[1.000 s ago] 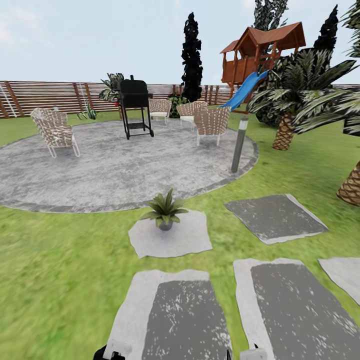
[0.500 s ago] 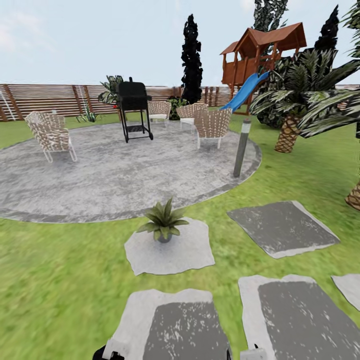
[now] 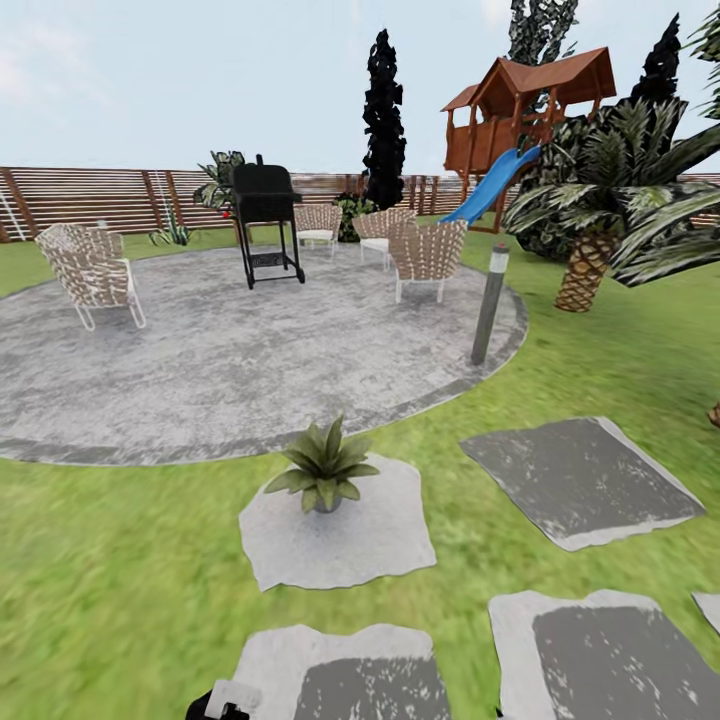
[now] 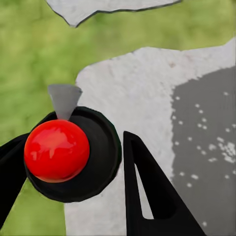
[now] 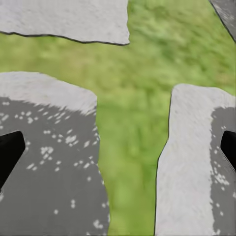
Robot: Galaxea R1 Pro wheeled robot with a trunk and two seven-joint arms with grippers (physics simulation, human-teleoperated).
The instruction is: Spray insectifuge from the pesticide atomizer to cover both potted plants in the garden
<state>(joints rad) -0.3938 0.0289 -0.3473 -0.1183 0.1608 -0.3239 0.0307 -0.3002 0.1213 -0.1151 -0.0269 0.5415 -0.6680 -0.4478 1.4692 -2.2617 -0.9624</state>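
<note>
In your head view, one potted plant (image 3: 322, 468), a low rosette of pointed green leaves in a little grey pot, stands just below the middle of the frame on a pale grey irregular stepping stone (image 3: 345, 545), close to that stone's upper edge. Green lawn (image 3: 110, 570) surrounds the stone, and darker grey flat slabs (image 3: 580, 480) lie at the right and along the bottom edge. Above the plant spreads the round grey paved patio (image 3: 250, 350), carrying a black wheeled grill (image 3: 266, 215) and woven wicker chairs (image 3: 90, 272); a slim grey bollard post (image 3: 489, 305) stands at its right rim. The brown slatted wooden fence (image 3: 100, 200) runs along the upper left, a red-brown wooden playhouse (image 3: 525, 100) with a blue slide is at the upper right, and a scaly-trunked palm (image 3: 590, 260) stands below it. In your left wrist view, the left gripper (image 4: 73, 140) has its two black fingers (image 4: 147, 196) clamped against the pesticide atomizer (image 4: 101, 157), seen from above as a dark round body topped by a red ball with a pale grey nozzle, over a grey stone and grass. In your right wrist view, the right gripper (image 5: 120, 142) is spread wide, its black fingertips (image 5: 10, 152) at opposite frame edges, with nothing held; grass and several grey stones lie beneath.
</note>
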